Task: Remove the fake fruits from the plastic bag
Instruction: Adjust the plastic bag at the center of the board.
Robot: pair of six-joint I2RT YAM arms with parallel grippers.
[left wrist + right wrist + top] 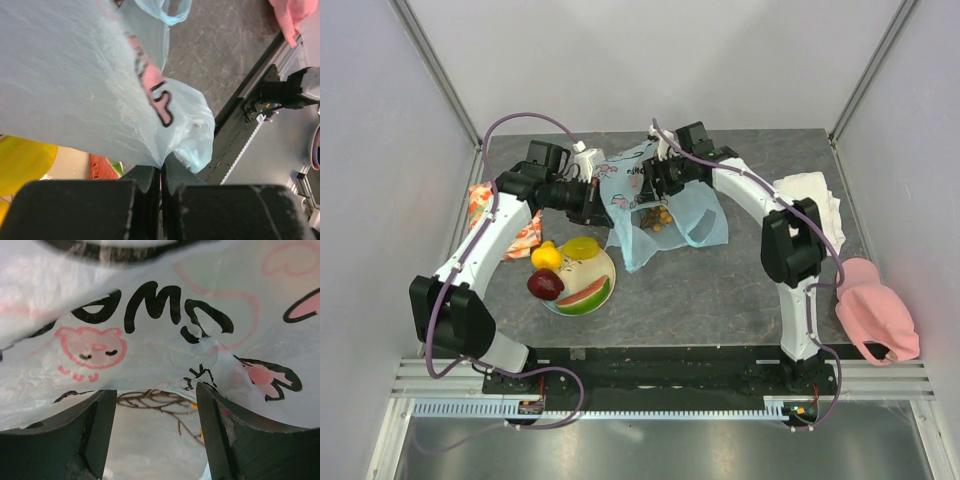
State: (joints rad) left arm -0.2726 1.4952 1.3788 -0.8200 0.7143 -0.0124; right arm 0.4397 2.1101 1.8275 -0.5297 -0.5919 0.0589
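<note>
Blue plastic bag [632, 245] at counter [720, 290] middle, grape bunch [657, 218] inside. Left jaws clamped tight on bag edge. Right jaws parted, bag film across gap. Lemon [546, 256], apple [546, 285], watermelon slice [586, 296] on plate [604, 266] just left of bag.

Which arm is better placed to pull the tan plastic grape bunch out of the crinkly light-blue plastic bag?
Right. The right end effector stands open at the light-blue bag, the grape bunch showing between its fingers. The left end effector is shut on the bag.
</note>
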